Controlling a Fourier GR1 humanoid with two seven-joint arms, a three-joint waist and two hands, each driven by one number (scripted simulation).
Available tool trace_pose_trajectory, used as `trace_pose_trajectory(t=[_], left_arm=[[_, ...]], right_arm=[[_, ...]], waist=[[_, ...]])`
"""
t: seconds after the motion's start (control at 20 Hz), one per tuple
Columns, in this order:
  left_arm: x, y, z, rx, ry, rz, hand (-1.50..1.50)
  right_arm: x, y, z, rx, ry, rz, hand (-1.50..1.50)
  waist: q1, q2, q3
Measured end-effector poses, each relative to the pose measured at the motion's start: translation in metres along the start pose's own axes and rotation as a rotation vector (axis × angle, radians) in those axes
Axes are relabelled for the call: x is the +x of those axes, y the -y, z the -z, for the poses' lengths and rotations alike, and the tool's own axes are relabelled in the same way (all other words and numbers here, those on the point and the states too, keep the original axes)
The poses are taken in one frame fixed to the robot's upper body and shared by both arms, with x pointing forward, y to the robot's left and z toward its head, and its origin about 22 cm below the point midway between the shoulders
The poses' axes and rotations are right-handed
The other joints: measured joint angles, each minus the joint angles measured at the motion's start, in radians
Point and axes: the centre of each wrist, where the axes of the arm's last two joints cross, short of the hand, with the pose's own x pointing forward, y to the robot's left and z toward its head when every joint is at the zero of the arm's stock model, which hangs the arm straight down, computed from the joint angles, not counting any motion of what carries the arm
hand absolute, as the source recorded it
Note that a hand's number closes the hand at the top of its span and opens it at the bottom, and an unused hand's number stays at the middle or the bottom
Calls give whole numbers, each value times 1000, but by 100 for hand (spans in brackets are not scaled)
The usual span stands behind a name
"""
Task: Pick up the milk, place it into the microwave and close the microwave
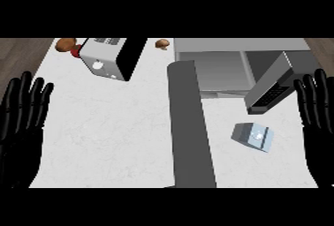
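Inspection finds the task at its opening step: nothing is yet picked up. The milk, a small pale blue-grey carton (252,137), lies on the white marbled table (111,132), toward the right side, just below the lower corner of the microwave's control panel and well clear of both hands. The microwave, a grey box with an open cavity (215,70), stands at the far right of the table; its dark grey door is swung outward, so the cavity appears accessible from the front. The black left hand (23,119) shows at the view's left edge, fingers straight and released, holding nothing, at rest. The black right hand (317,114) shows at the right edge, likewise with fingers straight and released, holding nothing. The right hand is the nearer to the milk, which sits just inboard of it. The long dark grey upright door (189,128) crosses the table's middle and separates the left hand from the carton. In my judgement the next move calls for the right hand to travel inward and down to the carton and close round it, keeping clear of the control panel's lower corner. A silver toaster with a black side (108,57) stands far left.
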Motion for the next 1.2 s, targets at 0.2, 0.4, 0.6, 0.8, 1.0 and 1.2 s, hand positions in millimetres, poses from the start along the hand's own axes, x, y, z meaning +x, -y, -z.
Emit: trace_pose_trajectory(t=[0.2, 0.4, 0.6, 0.8, 1.0, 1.2], left_arm=[[-6, 1, 0, 7, 7, -9, -150], [-17, -5, 3, 41, -36, -28, -150], [-21, -16, -4, 68, -82, -46, -150], [-20, -29, -14, 74, -100, -56, -150], [-12, -42, -31, 77, -110, -63, -150], [-1, -53, -44, 71, -109, -64, -150]], right_arm=[[12, -15, -10, -44, 79, -25, -150], [24, -37, -19, -76, 149, -71, -150], [29, -60, -43, -71, 152, -91, -150], [34, -72, -58, -88, 140, -108, -150], [39, -76, -75, -133, 120, -142, -150], [29, -80, -80, -178, 90, -174, -150]], waist=[[6, 4, -6], [7, 5, -8], [8, 5, -9], [10, 5, -9], [11, 5, -9], [14, 5, -9]])
